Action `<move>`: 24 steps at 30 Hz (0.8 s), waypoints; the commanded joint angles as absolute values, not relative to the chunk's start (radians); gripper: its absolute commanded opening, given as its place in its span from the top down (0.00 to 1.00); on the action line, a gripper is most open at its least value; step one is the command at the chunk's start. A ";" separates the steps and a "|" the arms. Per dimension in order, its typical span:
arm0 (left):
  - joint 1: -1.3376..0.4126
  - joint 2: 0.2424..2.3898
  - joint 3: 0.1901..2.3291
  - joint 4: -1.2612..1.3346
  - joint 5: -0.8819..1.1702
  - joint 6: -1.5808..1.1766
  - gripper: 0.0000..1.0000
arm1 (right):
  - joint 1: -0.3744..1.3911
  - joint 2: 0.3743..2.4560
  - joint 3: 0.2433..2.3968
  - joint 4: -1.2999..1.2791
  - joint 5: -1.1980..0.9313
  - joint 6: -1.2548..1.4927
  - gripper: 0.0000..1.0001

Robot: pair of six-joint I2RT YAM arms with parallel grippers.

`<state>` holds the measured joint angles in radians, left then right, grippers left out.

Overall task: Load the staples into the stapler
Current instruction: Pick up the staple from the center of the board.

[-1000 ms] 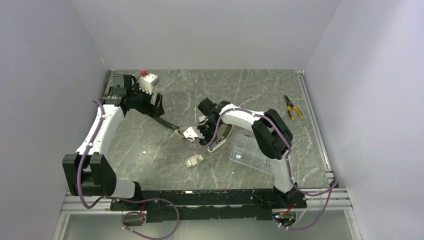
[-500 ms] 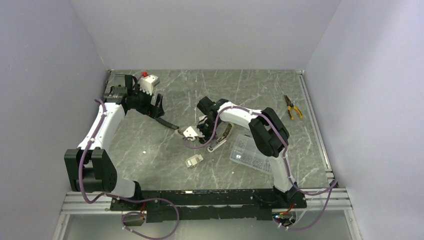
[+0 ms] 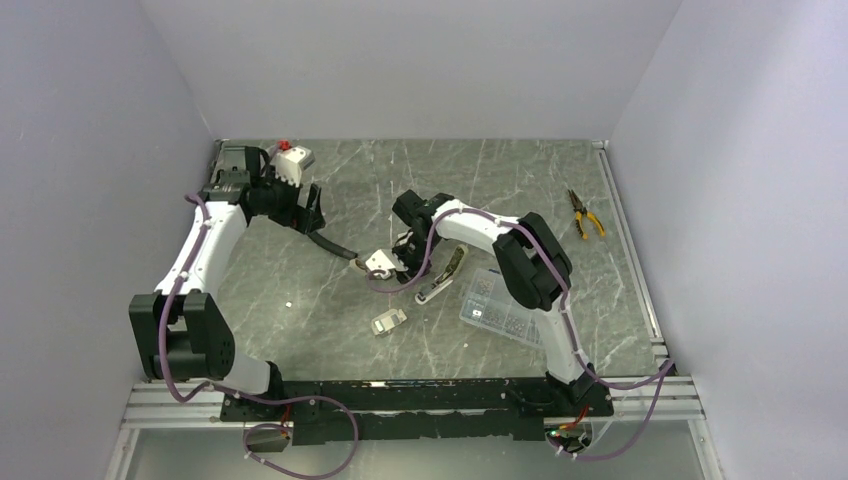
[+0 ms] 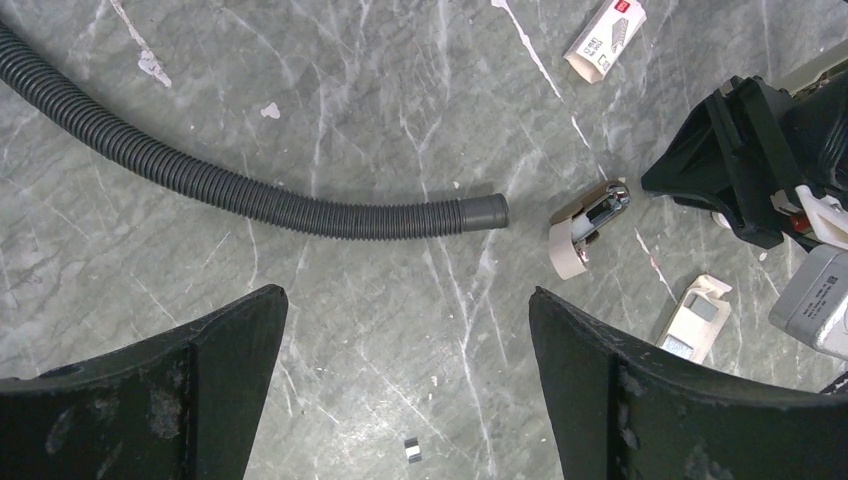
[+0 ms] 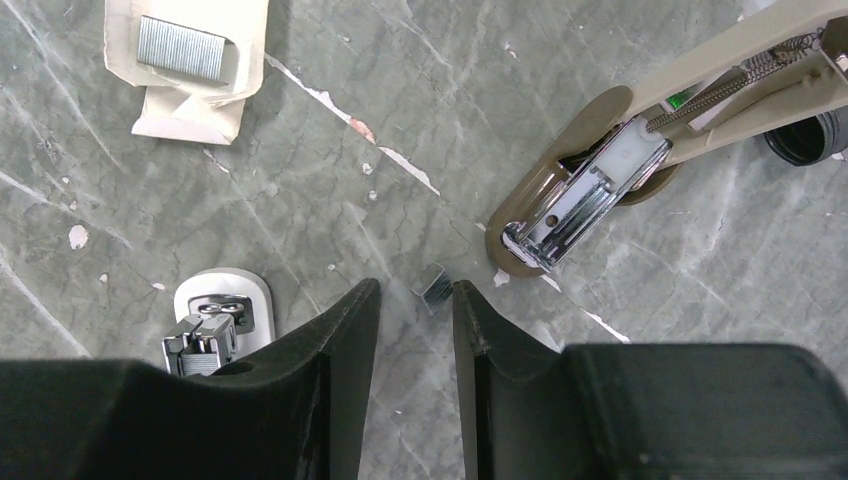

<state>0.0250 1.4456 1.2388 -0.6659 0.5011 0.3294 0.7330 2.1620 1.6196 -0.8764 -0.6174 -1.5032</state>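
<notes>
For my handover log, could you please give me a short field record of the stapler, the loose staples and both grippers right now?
stapler: lying opened out, metal channel exposed
staple strip: small, loose, near the channel's front end but apart from it
right gripper: low over the strip, jaws narrowly apart either side of it, not clamped
left gripper: wide open, empty, above a black hose
staple box: open, staples visible inside, apart from the stapler
</notes>
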 commanded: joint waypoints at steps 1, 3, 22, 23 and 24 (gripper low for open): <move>0.032 1.462 1.286 -0.674 0.539 0.352 0.04 | 0.726 2.191 1.668 -0.929 -0.663 -1.559 0.64; 0.034 1.465 1.290 -0.676 0.540 0.352 0.04 | 0.726 2.197 1.677 -0.940 -0.660 -1.569 0.64; 0.040 1.467 1.293 -0.675 0.565 0.346 0.04 | 0.718 2.163 1.642 -0.783 -0.666 -1.267 0.65; 0.040 1.466 1.293 -0.674 0.566 0.346 0.04 | 0.715 2.159 1.638 -0.767 -0.667 -1.224 0.65; 0.040 1.466 1.293 -0.674 0.569 0.345 0.04 | 0.714 2.157 1.636 -0.754 -0.670 -1.187 0.64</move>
<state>0.0360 1.4727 1.2533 -0.6781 0.5285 0.3317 0.7269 2.1826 1.6493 -0.8448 -0.6300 -1.3590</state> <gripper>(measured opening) 0.963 0.349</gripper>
